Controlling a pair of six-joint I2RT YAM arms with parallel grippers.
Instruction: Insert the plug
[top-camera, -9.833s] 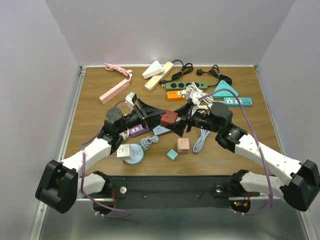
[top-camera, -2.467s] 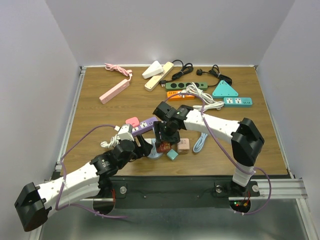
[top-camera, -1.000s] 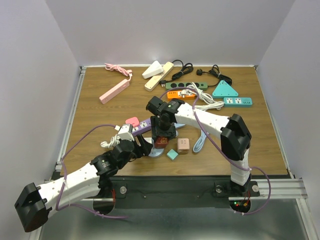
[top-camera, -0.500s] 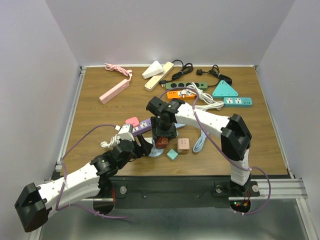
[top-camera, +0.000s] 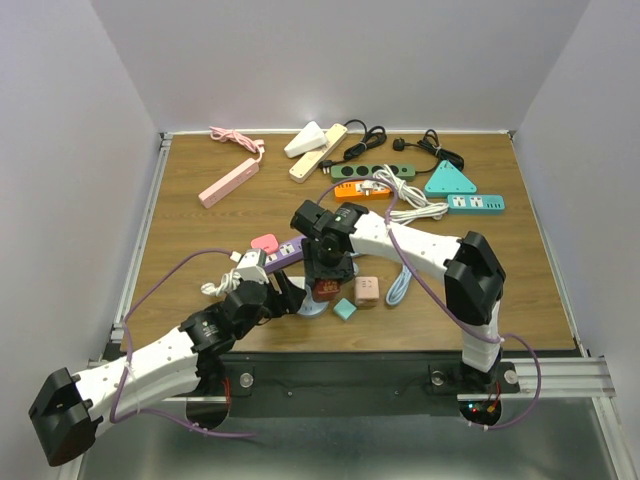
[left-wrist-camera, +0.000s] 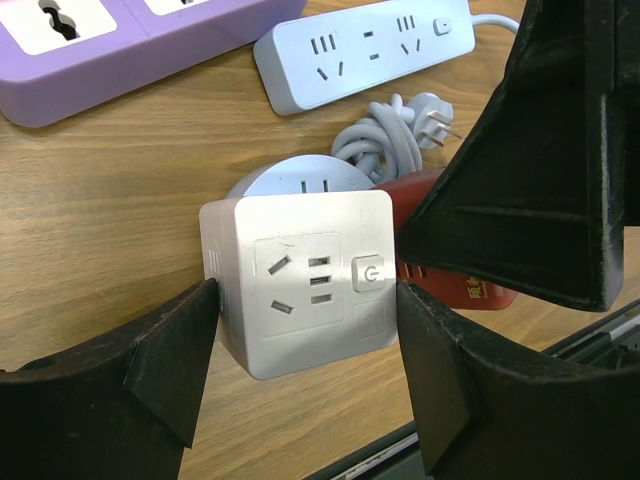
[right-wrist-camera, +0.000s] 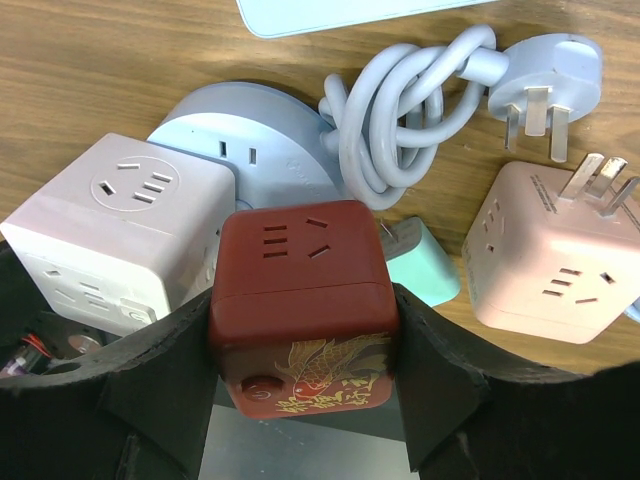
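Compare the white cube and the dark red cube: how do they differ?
The white cube is plain, with a power button beside its sockets; the dark red cube carries a gold fish print on one side. The white cube sits in the left gripper, the dark red cube in the right gripper. Both are cube-shaped socket blocks, side by side.

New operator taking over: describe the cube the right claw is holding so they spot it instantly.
Look at the middle of the near edge of the wooden table. Gripped in the right claw is a cube socket, between a white cube and a pink cube. It alone is dark red, with a gold print on one side.
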